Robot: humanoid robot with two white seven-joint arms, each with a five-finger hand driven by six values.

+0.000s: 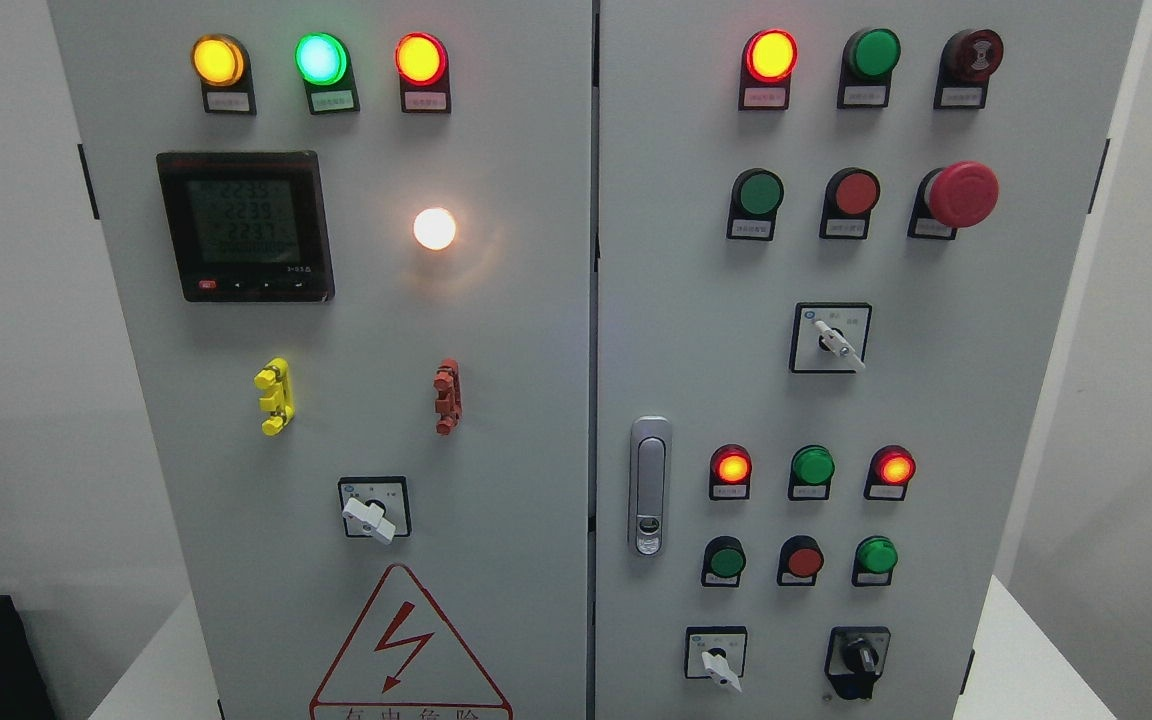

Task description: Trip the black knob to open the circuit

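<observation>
The black knob (pixel 858 657) is set at the bottom right of the right-hand door (pixel 976 400) of a grey cabinet, close to the lower edge of the view. Its grip is seen tilted slightly off upright, inside a black surround. No hand or arm of the robot is shown, so neither hand's pose nor its hold can be told.

Just left of the knob, a white switch (pixel 717 660) on a square plate is found. Above the two, a row of three small buttons (pixel 803 560) is placed, green, red and green, and above that a row of three lamps (pixel 813 466), the outer two lit red. A silver door handle (pixel 649 485) is mounted near the door's left edge. Higher up, a second white switch (pixel 833 340) and a large red mushroom button (pixel 961 193) are seen.

On the left-hand door (pixel 516 400), a digital meter (pixel 245 226) with lit figures, a glowing white lamp (pixel 434 229), a yellow clip (pixel 274 396), a red clip (pixel 447 396), a third white switch (pixel 370 516) and a red warning triangle (pixel 404 650) are carried. Nothing is placed in front of the black knob.
</observation>
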